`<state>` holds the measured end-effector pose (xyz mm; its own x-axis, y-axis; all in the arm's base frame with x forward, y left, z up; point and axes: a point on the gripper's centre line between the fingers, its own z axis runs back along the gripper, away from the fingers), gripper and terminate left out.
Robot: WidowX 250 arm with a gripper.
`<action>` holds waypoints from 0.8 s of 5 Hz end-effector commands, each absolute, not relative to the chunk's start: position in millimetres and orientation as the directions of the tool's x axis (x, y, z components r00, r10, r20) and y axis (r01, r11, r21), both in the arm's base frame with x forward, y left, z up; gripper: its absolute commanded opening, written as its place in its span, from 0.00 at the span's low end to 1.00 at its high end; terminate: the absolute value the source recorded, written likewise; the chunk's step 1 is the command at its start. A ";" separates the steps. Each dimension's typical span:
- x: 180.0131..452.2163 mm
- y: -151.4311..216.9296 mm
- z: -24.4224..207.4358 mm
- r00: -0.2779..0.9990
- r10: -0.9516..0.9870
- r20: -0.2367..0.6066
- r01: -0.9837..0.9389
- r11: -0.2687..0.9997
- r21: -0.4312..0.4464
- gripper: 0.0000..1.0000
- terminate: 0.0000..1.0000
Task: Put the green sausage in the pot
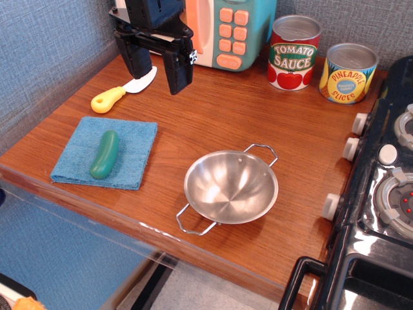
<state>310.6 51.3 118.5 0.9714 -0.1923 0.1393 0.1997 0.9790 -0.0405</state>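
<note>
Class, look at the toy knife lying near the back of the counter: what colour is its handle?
Yellow. The knife has a yellow handle and a white blade, seen clearly in the only view, observation.image.

Black pincer pointing down, fingers spread, empty

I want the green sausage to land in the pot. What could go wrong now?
1. The green sausage lies on a blue cloth; the open gripper might pinch the cloth too and drag it along.
2. The sausage looks smooth and glossy, so it could slip out on the way.
3. The pot is shallow and sits near the table's front edge; a high drop might bounce the sausage out, or a bump might push the pot off.
</note>
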 end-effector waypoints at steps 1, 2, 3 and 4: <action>310.6 51.3 118.5 0.971 -0.192 0.139 0.200 0.979 -0.040 1.00 0.00; 292.2 69.6 123.3 0.976 -0.148 0.160 0.152 0.988 -0.017 1.00 0.00; 260.6 92.9 114.7 0.991 -0.071 0.117 0.067 0.997 0.040 1.00 0.00; 234.6 109.8 94.7 0.996 0.029 0.088 -0.037 0.995 0.090 1.00 0.00</action>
<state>232.3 109.6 80.3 0.9985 0.0331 0.0441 -0.0363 0.9966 0.0746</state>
